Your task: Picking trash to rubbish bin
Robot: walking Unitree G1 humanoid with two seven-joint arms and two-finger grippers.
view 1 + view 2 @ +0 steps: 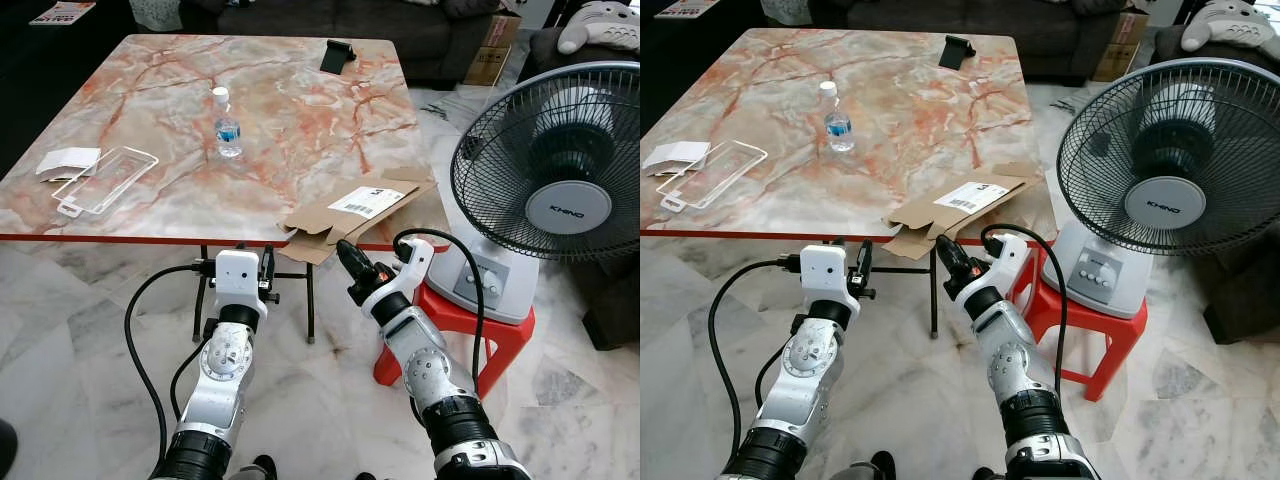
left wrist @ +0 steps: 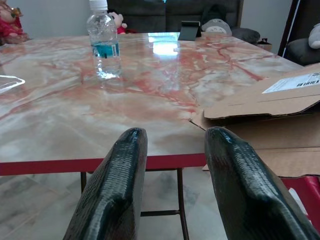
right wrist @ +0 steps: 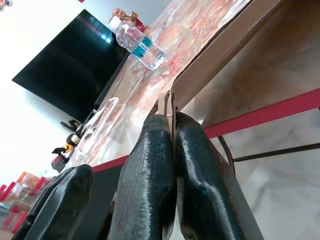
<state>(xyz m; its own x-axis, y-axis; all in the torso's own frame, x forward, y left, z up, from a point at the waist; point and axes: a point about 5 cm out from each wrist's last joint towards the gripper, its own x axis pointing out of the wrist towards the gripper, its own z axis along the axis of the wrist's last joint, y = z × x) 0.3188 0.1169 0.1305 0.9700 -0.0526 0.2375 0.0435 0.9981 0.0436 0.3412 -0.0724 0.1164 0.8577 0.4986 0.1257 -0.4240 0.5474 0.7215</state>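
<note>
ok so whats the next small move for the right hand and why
Probably draw the right hand back and up to slide the flattened cardboard box off the table. Its fingers look pressed together on the cardboard's near flap, which overhangs the red edge. The left hand waits open just short of that edge.

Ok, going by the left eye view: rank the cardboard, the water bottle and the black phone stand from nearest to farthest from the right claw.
1. Cardboard: flattened at the table's near edge, right at the right claw.
2. Bottle: upright mid-table, off to the left.
3. Phone stand: at the table's far edge.
</note>
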